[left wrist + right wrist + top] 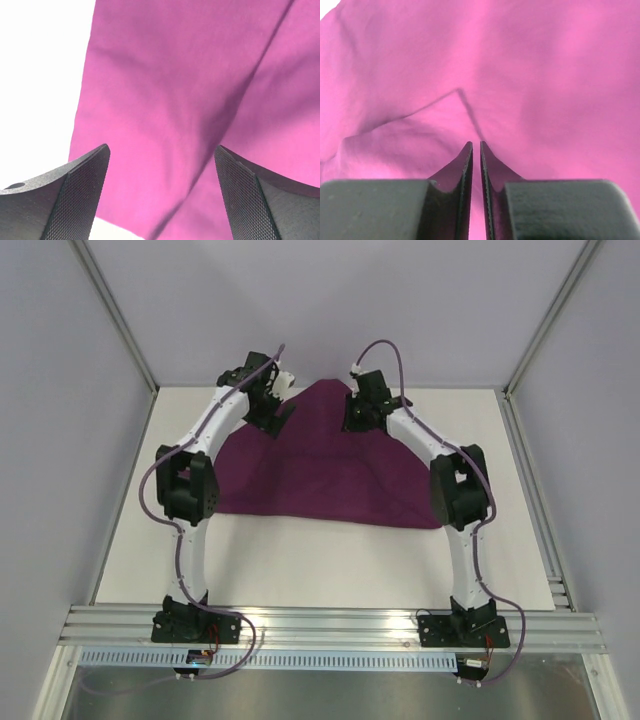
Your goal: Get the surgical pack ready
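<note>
Cloth, dark purple, rumpled, lying on the white table beneath both arms. Left gripper spread wide over its edge. Right gripper pressed almost together above the cloth; cannot tell whether it pinches any.

Purple cloth: matt woven fabric, soft, creased. Table: white, smooth, matt. Left gripper pads: dark matt plastic, fine dotted grip texture. Right gripper fingers: same dark plastic, inner faces finely ribbed. Near-edge rail: ribbed bare metal, dull sheen. Arm links: smooth white plastic, black joints.
</note>
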Motion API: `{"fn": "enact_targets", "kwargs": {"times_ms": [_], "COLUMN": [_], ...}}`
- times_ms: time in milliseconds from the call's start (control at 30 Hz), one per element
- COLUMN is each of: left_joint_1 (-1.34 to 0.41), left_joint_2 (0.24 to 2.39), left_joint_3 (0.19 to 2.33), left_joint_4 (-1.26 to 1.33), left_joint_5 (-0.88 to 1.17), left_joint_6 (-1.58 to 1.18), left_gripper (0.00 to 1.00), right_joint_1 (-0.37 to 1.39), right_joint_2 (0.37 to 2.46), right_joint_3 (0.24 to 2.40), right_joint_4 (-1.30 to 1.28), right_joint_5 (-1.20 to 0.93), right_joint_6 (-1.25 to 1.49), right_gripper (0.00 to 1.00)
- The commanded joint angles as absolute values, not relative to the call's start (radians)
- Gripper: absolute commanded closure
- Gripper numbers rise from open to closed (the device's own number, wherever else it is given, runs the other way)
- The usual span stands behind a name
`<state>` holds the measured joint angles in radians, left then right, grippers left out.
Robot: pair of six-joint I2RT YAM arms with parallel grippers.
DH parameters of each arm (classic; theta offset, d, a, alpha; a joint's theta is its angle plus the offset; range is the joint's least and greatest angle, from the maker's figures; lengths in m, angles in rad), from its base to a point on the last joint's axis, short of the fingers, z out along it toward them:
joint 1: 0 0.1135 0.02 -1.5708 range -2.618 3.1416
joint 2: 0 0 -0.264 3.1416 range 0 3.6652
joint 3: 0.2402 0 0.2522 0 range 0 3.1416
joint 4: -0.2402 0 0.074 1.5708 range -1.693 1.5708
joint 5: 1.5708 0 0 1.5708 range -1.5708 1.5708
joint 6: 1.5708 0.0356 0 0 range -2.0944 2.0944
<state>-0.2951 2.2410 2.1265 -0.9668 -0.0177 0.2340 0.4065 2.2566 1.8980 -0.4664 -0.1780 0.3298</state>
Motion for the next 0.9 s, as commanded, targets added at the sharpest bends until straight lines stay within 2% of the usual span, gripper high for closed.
{"fn": "enact_targets", "kwargs": {"times_ms": [0, 67, 100, 133, 233, 267, 433, 567, 867], "left_joint_1": [-0.301, -0.302, -0.301, -0.301, -0.301, -0.301, -0.301, -0.301, -0.301], "left_joint_2": [2.022, 1.924, 1.896, 1.87, 1.81, 1.803, 1.839, 1.916, 2.025], "left_joint_3": [2.03, 1.862, 1.808, 1.757, 1.585, 1.525, 1.454, 1.454, 1.467], "left_joint_4": [-0.97, -0.95, -0.942, -0.934, -0.914, -0.913, -0.891, -0.853, -0.824], "left_joint_5": [-0.08, -0.061, -0.055, -0.051, -0.025, -0.014, 0.047, 0.058, 0.005], "left_joint_6": [0.256, 0.262, 0.265, 0.265, 0.262, 0.261, 0.244, 0.238, 0.242], "left_gripper": [0.06, 0.08, 0.11, 0.19, 0.37, 0.39, 0.4, 0.39, 0.39], "right_joint_1": [0.403, 0.41, 0.419, 0.426, 0.456, 0.463, 0.509, 0.506, 0.469], "right_joint_2": [2.053, 1.934, 1.896, 1.864, 1.754, 1.732, 1.617, 1.627, 1.669], "right_joint_3": [1.916, 1.765, 1.709, 1.596, 1.43, 1.386, 1.163, 1.005, 0.953], "right_joint_4": [-0.586, -0.591, -0.589, -0.583, -0.583, -0.58, -0.497, -0.373, -0.336], "right_joint_5": [0.099, 0.144, 0.168, 0.175, 0.163, 0.147, 0.104, 0.054, 0.101], "right_joint_6": [0.23, 0.216, 0.207, 0.209, 0.233, 0.245, 0.36, 0.432, 0.445], "right_gripper": [0.88, 0.92, 0.97, 0.99, 0.99, 1.0, 1.0, 0.99, 0.99]}}
